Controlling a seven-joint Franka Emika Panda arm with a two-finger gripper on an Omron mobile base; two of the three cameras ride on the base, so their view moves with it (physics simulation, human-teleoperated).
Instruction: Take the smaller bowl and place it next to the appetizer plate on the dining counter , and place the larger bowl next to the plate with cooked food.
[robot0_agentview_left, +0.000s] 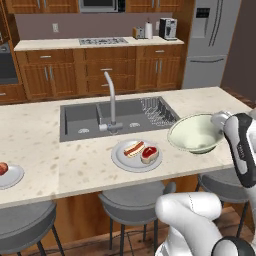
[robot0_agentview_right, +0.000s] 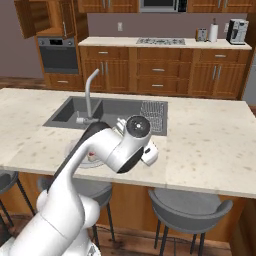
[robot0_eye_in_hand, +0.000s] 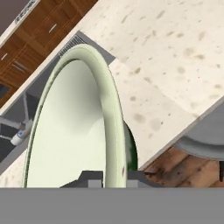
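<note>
Sink (robot0_agentview_left: 80, 121) taken as landmark, set into the long beige counter (robot0_agentview_left: 40, 145).

Arm: rising from base at near edge of counter, elbow bent high, forearm reaching forward on the drying-rack side of sink. In right base view, white upper link sweeping up from lower left, round wrist joint turned toward camera, hiding most of what lies just in front of sink.

Gripper (robot0_eye_in_hand: 113, 177): clenched on rim of the pale cream-green bowl (robot0_agentview_left: 195, 132), one finger (robot0_eye_in_hand: 91, 180) inside the wall, the other outside, rim pinched between. Hand rolled, so bowl stands edge-on in hand view, hollow to the left.

Pale bowl: in front of sink's rack end, near counter's front edge, held at its side away from sink. Tilted slightly, hollow facing up. Touching counter or just above it: cannot tell.

Grey plate with sausage in bun and red meat piece (robot0_agentview_left: 136, 154): just in front of sink, centre, close beside the bowl but apart from it.

Small plate with red fruit (robot0_agentview_left: 7, 175): well off past sink's other end, at left edge of left base view, near counter front.

Tap (robot0_agentview_left: 109, 100): tall, curved, at sink's front edge. Wire rack (robot0_agentview_left: 156, 110) inside sink's end nearest the bowl.
</note>
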